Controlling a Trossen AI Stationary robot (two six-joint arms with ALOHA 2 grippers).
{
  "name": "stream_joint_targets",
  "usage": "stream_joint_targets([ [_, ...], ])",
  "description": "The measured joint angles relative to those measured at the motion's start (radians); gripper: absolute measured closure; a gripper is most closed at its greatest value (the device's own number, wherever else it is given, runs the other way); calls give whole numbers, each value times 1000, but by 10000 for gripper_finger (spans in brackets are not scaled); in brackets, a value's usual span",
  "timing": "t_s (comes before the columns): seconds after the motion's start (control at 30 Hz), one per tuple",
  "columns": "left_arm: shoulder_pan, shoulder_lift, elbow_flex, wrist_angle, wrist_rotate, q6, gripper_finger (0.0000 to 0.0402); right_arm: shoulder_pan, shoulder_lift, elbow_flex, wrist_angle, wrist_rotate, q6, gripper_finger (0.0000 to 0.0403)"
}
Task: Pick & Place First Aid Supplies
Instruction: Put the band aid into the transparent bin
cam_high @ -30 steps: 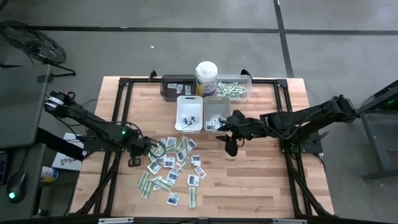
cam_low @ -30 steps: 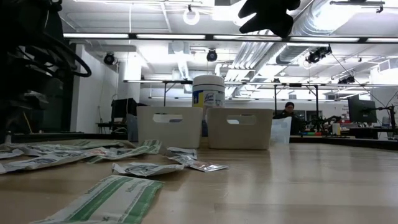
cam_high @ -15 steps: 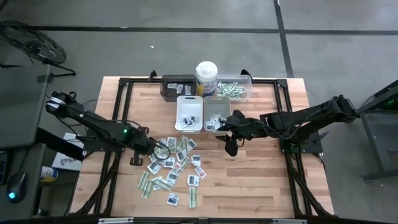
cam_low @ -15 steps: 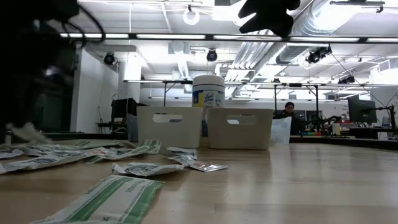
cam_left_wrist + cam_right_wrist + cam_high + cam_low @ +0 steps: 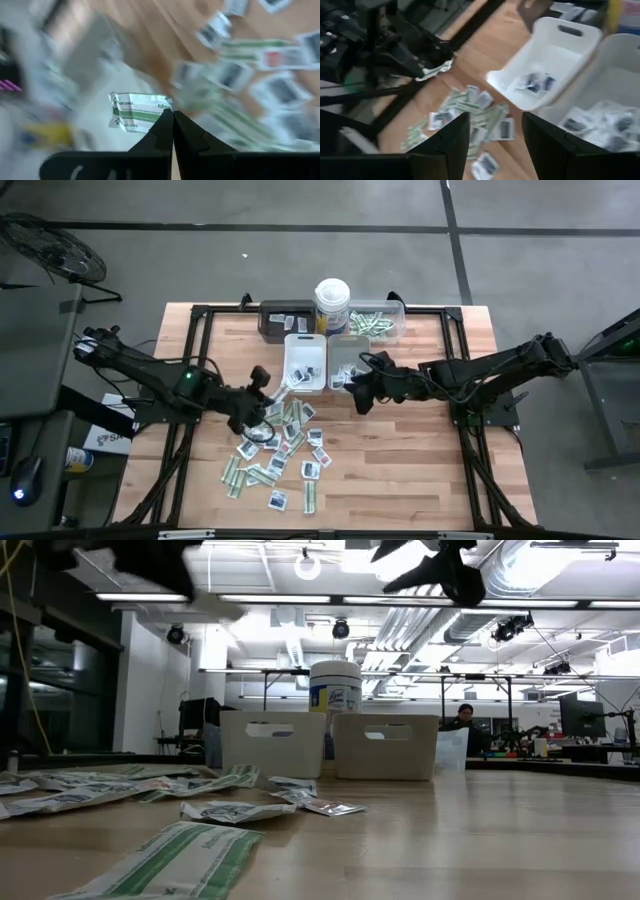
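Held item: a narrow pale-green-and-white paper strip packet, pinched at one end between the left gripper's clenched fingers, its long axis sticking out sideways from the tips.
Where it is: lifted clear of the wooden table, above the upper edge of the loose pile of small flat packets.
Key relation: from the left gripper the clear plastic tray of green strips lies at about 2 o'clock in the high view, well apart; I judge that the drop spot, since its contents match.
In the way: the two white plastic bins stand between, and the tall white round canister stands just beside the clear tray at its 9 o'clock.
Nearer arm: the right gripper is nearer that tray, but its fingers are spread and carry nothing; it hangs at the 6 o'clock edge of the right-hand white bin.
Other: a dark tray at the canister's 9 o'clock holds a few sachets.
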Motion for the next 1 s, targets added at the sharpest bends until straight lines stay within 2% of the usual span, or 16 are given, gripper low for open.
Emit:
stream_joint_targets([
  [0.2, 0, 11, 39, 187, -82, 374, 401, -19, 0, 0, 166, -94, 1, 230],
  [0.43, 0, 78, 89, 248, -161, 610, 401, -69, 0, 0, 270, -205, 4, 230],
  [0.53, 0, 114, 109, 279, -173, 671, 401, -86, 0, 0, 278, -233, 20, 228],
  [0.7, 1, 169, 132, 324, -259, 736, 401, -87, 5, 0, 290, -232, 19, 228],
  [0.83, 18, 192, 137, 403, -262, 812, 401, -87, 31, 0, 347, -242, 2, 218],
  [1.0, 65, 202, 137, 463, -251, 819, 401, -93, 77, 0, 382, -242, 7, 189],
])
